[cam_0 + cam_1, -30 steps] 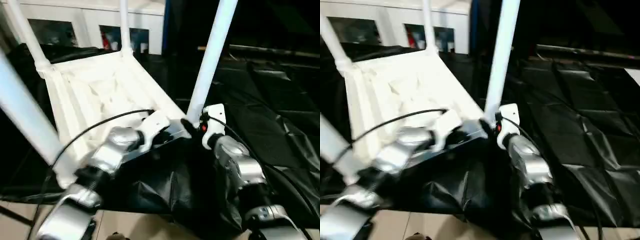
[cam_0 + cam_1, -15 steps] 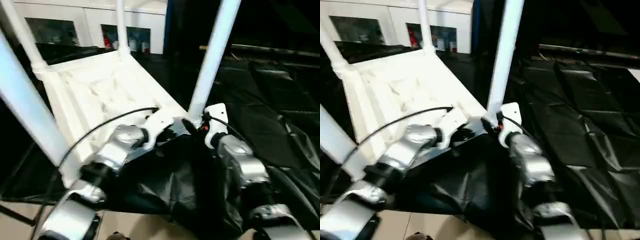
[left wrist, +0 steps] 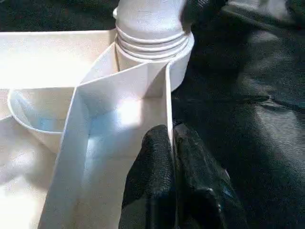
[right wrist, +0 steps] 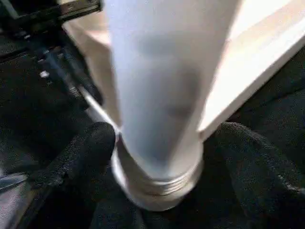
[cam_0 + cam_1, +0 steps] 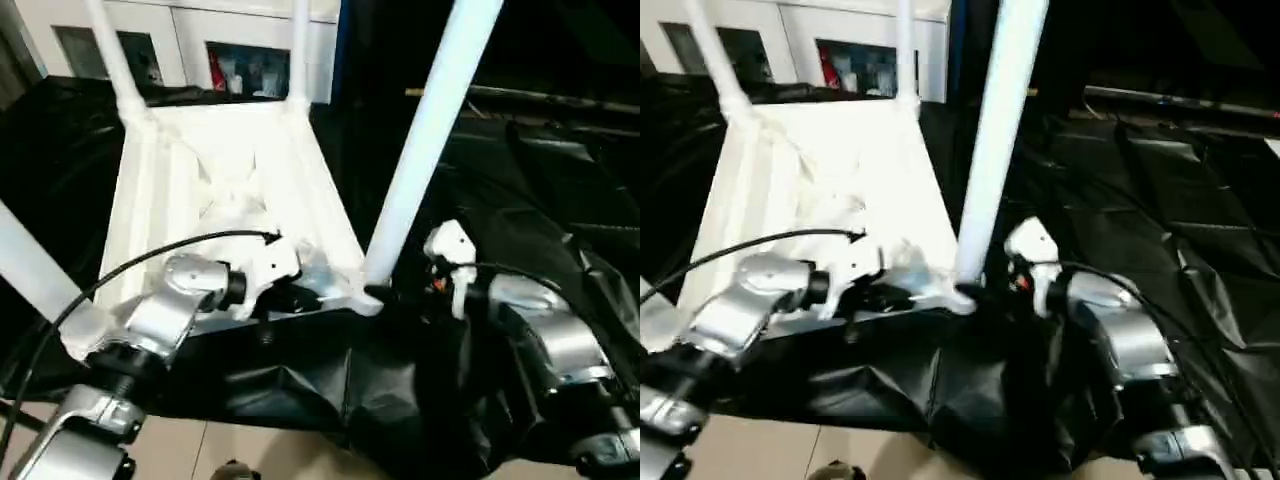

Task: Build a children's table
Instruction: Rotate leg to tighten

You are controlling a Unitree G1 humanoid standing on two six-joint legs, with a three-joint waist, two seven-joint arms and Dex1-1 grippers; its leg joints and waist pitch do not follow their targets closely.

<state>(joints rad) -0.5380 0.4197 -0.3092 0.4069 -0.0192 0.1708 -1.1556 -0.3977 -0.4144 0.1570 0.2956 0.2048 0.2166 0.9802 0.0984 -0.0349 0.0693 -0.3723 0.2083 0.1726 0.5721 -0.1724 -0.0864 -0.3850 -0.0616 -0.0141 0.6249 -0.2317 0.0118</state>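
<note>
While the left gripper pinches the tabletop rim wall, the right gripper stands wide, fingers either side of the leg base.

The white plastic tabletop lies upside down, ribbed underside up, on black sheeting. White tube legs stand up from its corner sockets: the near right leg rises tall, two thinner-looking far legs stand behind, and a fourth, seemingly, at the near left corner.
</note>
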